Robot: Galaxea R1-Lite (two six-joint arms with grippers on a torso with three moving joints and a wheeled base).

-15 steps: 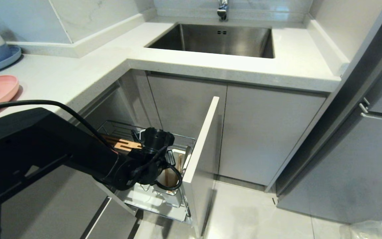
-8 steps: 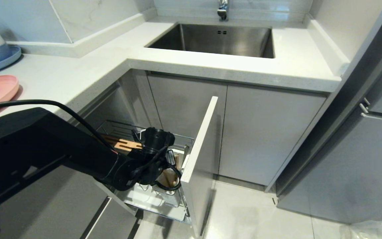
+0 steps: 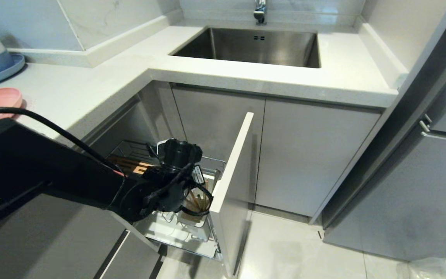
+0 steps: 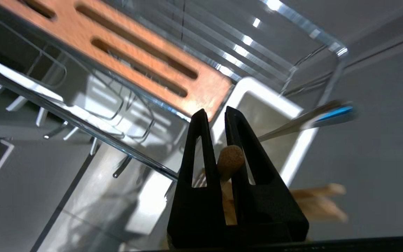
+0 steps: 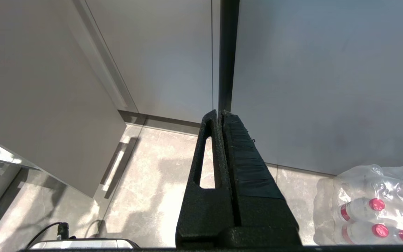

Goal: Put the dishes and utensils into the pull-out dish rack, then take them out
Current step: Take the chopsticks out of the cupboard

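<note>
1. Left gripper (image 4: pixel 215 115) sits directly over the white utensil holder (image 4: pixel 294 159) at the front corner of the pull-out dish rack (image 3: pixel 130 149), pinching one light-wood chopstick (image 4: pixel 230 161) between its fingers (image 4: pixel 198 140). The round stick end pokes up in the gap, with the shaft running down into the holder.
2. Key relation: the chopstick's long axis runs roughly across the fingers and leans only slightly. I judge the next move to be a pull along that axis, out of the holder, and a sideways drag would risk catching the rim.
3. Holder contents: more chopsticks (image 4: pixel 315 201) lean toward one wall, and a silver utensil handle (image 4: pixel 306 120), probably the fork, slants out over the rim. Both lie just beside the gripped stick and could get nudged.
4. Rack otherwise: slotted wooden bar (image 4: pixel 128 59) has nothing in its slots, and no dishes can be seen on the visible wire prongs. The drip tray is partly hidden by the arm.
5. Pink plate (image 3: pixel 4 99) is on the bench at the far left, beside a blue plate (image 3: pixel 2 73) carrying a bowl. The pink bowl cannot be made out clearly.
6. Right gripper (image 5: pixel 220 117) is parked off to the side, fingers pressed together and holding nothing. It points about level toward the cabinet and fridge fronts, near a pack of bottles (image 5: pixel 373 206). The left arm is clearly nearer.
</note>
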